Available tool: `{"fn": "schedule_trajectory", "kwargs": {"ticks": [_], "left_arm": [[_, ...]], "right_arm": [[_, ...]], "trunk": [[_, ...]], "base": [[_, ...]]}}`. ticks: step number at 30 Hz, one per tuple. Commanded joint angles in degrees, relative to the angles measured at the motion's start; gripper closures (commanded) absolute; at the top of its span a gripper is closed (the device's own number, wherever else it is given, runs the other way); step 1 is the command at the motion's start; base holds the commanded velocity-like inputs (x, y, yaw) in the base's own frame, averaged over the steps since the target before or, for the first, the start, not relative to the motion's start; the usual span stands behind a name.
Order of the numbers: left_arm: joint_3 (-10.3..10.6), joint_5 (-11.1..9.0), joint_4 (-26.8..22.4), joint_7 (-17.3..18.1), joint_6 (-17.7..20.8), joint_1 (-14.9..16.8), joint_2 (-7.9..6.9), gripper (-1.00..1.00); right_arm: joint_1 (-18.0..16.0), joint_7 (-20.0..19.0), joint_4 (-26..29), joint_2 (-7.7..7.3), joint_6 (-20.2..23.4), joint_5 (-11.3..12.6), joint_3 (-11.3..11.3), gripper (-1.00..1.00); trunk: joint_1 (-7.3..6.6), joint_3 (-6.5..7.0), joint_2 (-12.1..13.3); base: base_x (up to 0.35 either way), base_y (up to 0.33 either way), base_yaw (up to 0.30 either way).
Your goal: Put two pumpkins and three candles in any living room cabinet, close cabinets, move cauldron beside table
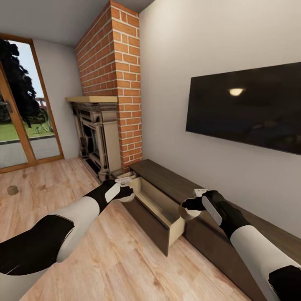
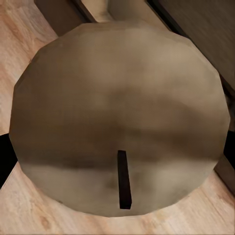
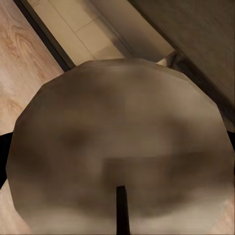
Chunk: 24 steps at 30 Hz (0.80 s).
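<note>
The cabinet [image 1: 234, 217] is seen with one drawer [image 1: 161, 209] pulled out. A candle [image 2: 120, 117] is gripped by the left gripper [image 1: 124, 193] over the drawer's far end; another candle [image 3: 122, 147] is gripped by the right gripper [image 1: 190, 209] over its near end. A third candle [image 1: 12, 190] is left on the floor, well apart from the cabinet.

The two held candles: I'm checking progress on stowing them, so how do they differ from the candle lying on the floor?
The candle in the left gripper and the candle in the right gripper are clamped in the air at the open drawer of the cabinet; the third candle stands loose on the wood floor, far off near the glass door. None lies in the drawer yet. All look like short olive-brown cylinders.
</note>
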<state>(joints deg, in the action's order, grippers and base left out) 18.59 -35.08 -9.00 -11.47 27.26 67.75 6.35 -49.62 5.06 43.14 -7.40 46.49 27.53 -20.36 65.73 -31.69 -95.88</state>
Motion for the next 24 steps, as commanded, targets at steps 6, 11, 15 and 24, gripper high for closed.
{"fn": "schedule_trajectory", "kwargs": {"ticks": [6,11,15,24], "left_arm": [[0.39,-0.51,-0.14,-0.39,0.25,0.02,-0.02,1.00],[0.39,-0.51,-0.14,-0.39,0.25,0.02,-0.02,1.00],[0.39,-0.51,-0.14,-0.39,0.25,0.02,-0.02,1.00],[0.39,-0.67,-0.14,-0.39,0.25,0.02,-0.02,1.00]], "right_arm": [[-0.06,0.56,0.09,-0.07,0.13,0.62,-0.29,1.00],[-0.07,0.56,0.09,-0.07,0.12,0.68,-0.29,1.00],[-0.09,0.56,0.09,-0.07,0.14,0.69,-0.29,1.00],[-0.07,0.59,0.08,-0.07,0.15,0.62,-0.29,1.00]], "trunk": [[0.02,-0.06,-0.03],[0.02,-0.06,-0.03],[0.02,-0.06,-0.03],[0.02,-0.06,-0.03]], "base": [[0.272,0.219,0.000],[0.290,0.187,0.000],[0.322,0.107,0.000],[0.308,0.173,-0.013]]}}
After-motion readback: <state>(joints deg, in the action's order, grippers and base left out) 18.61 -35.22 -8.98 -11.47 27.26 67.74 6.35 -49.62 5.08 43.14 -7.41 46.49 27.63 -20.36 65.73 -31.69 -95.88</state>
